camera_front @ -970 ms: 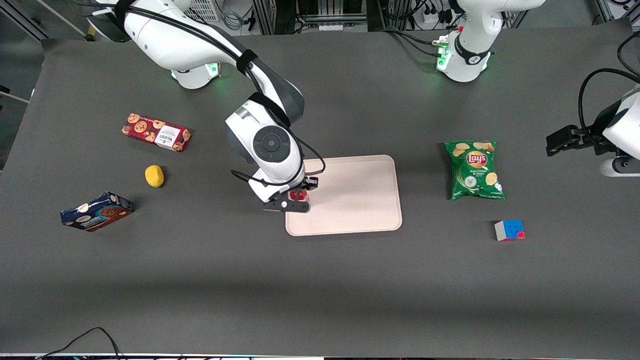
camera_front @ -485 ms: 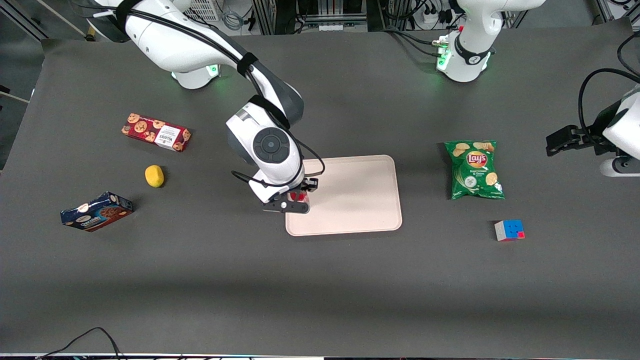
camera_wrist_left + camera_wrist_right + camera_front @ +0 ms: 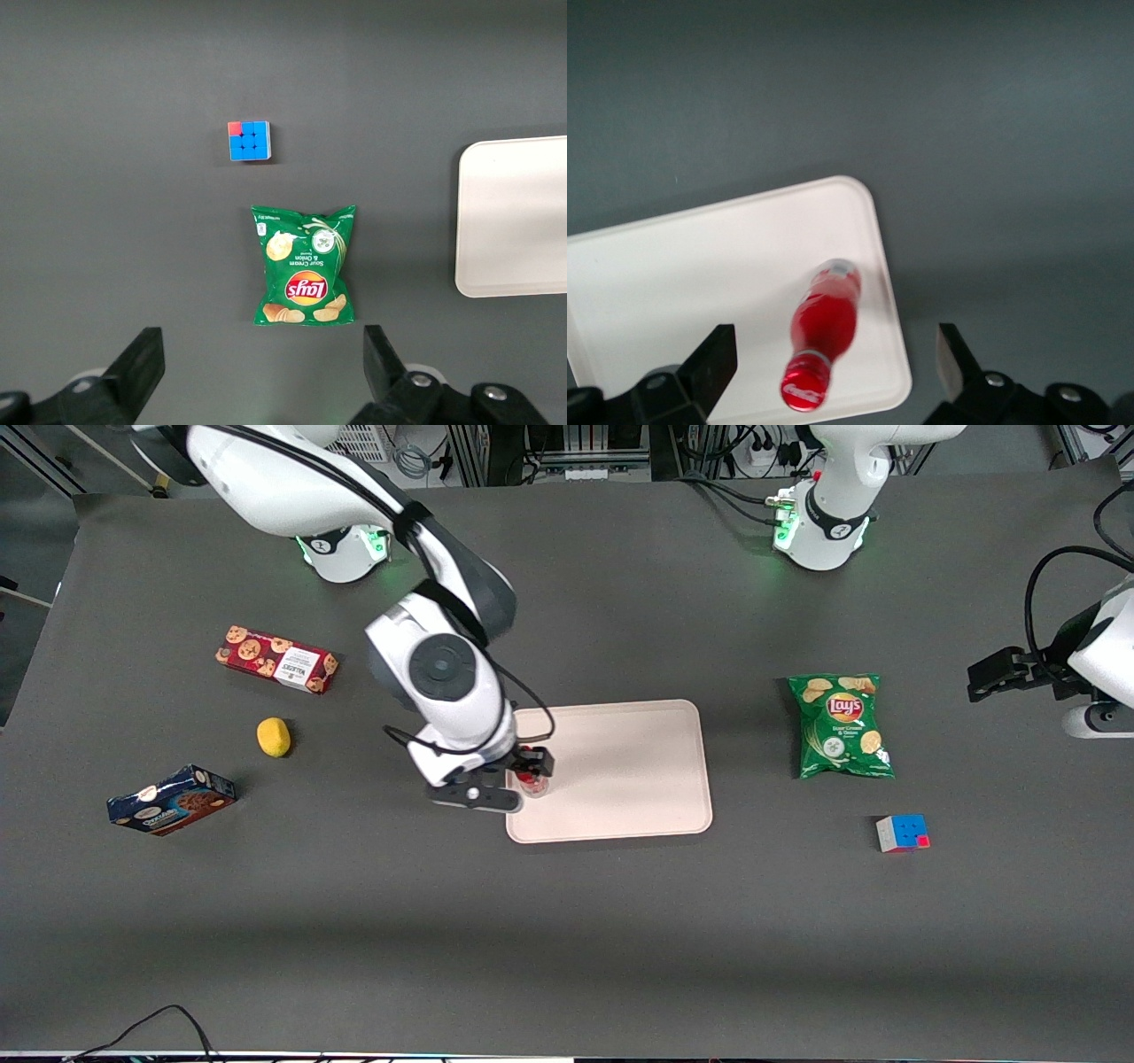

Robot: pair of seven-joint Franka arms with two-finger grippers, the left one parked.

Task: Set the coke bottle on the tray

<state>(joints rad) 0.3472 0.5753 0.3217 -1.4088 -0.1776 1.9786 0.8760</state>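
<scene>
The coke bottle (image 3: 532,782), small and red with a red cap, stands upright on the pale pinkish-beige tray (image 3: 629,771), close to the tray's edge at the working arm's end. My right gripper (image 3: 509,779) hovers above the bottle, open and holding nothing. In the right wrist view the bottle (image 3: 822,336) stands on the tray (image 3: 691,274) below and between the two spread fingers of the gripper (image 3: 834,347), touching neither. The tray's edge also shows in the left wrist view (image 3: 523,221).
A red cookie box (image 3: 276,659), a lemon (image 3: 274,737) and a blue box (image 3: 171,800) lie toward the working arm's end. A green chips bag (image 3: 840,726) and a colour cube (image 3: 902,833) lie toward the parked arm's end.
The gripper has opened and let go of the bottle, which now stands free on the tray. The arm has risen and drawn back a little toward the working arm's end.
</scene>
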